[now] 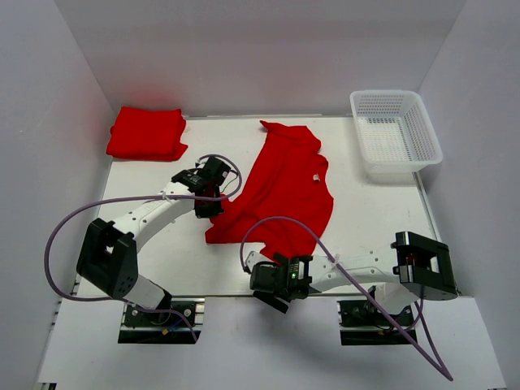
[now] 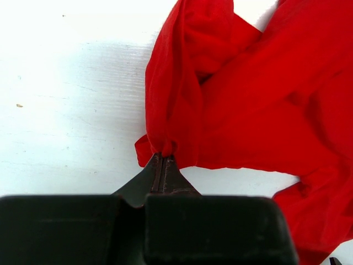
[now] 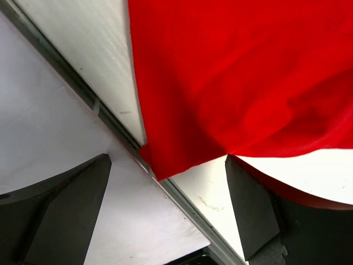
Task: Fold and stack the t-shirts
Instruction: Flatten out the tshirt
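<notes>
One red t-shirt [image 1: 284, 183] lies loosely spread and wrinkled in the middle of the table, with a small white tag near its neck. My left gripper [image 1: 213, 203] is shut on a bunched fold at its left edge. The left wrist view shows the jaws [image 2: 164, 157] pinched tight on that red fabric [image 2: 265, 110]. My right gripper [image 1: 272, 296] is at the table's near edge and stands open. In the right wrist view a corner of the shirt [image 3: 231, 72] reaches between its fingertips [image 3: 168, 156] without being gripped. Another folded red t-shirt [image 1: 147, 133] rests at the back left.
A white mesh basket [image 1: 396, 134] stands at the back right corner. The table's near rail [image 3: 110, 118] runs under the right gripper. White walls close in the table at the left, the back and the right.
</notes>
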You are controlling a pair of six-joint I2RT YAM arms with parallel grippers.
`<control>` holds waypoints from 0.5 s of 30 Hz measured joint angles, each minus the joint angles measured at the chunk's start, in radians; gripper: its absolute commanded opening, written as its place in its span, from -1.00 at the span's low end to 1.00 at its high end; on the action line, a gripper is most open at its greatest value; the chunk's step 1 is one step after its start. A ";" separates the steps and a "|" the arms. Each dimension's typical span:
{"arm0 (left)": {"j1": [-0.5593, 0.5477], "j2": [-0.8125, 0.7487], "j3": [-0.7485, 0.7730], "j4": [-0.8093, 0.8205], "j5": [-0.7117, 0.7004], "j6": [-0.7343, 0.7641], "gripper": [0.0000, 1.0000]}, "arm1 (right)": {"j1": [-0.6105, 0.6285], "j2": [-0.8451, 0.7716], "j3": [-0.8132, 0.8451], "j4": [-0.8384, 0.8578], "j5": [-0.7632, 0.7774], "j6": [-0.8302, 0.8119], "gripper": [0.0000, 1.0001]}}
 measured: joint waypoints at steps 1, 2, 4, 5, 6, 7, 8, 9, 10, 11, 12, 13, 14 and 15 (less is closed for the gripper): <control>0.000 0.000 0.000 0.000 0.000 0.000 -1.00 | 0.001 0.000 0.000 0.000 0.006 0.014 0.81; 0.000 0.000 0.000 0.000 0.000 0.000 -1.00 | 0.003 0.000 0.000 0.000 0.013 0.031 0.81; 0.000 0.000 0.000 0.000 0.000 0.000 -1.00 | 0.003 0.000 0.000 0.000 0.023 0.061 0.78; 0.000 0.000 0.000 0.000 0.000 0.000 -1.00 | 0.003 0.000 0.000 0.000 0.028 0.078 0.78; 0.000 0.000 0.000 0.000 0.000 0.000 -1.00 | 0.003 0.000 -0.001 0.002 0.032 0.094 0.78; 0.000 0.000 0.000 0.000 0.000 0.000 -1.00 | 0.003 0.000 -0.002 0.002 0.037 0.113 0.78; 0.000 0.000 0.000 0.000 0.000 0.000 -1.00 | 0.003 0.000 -0.003 0.002 0.040 0.129 0.78; 0.000 0.000 0.000 0.000 0.001 0.000 -1.00 | 0.003 0.000 -0.004 0.001 0.042 0.143 0.78; 0.000 0.000 0.000 0.000 0.003 0.000 -1.00 | 0.003 0.000 -0.004 0.000 0.047 0.161 0.75; 0.000 0.000 -0.001 0.000 0.004 0.000 -1.00 | 0.003 0.000 -0.004 0.000 0.050 0.183 0.75; 0.000 0.000 -0.003 0.002 0.008 0.000 -1.00 | 0.002 0.000 -0.004 0.000 0.054 0.209 0.75; 0.000 0.000 -0.007 0.003 0.011 0.000 -1.00 | 0.002 0.000 -0.005 0.001 0.057 0.234 0.71; 0.000 0.000 -0.012 0.004 0.016 -0.001 -1.00 | 0.001 0.000 -0.006 0.001 0.058 0.253 0.71; 0.000 0.000 -0.016 0.003 0.021 -0.001 -1.00 | 0.000 0.000 -0.008 0.001 0.060 0.274 0.71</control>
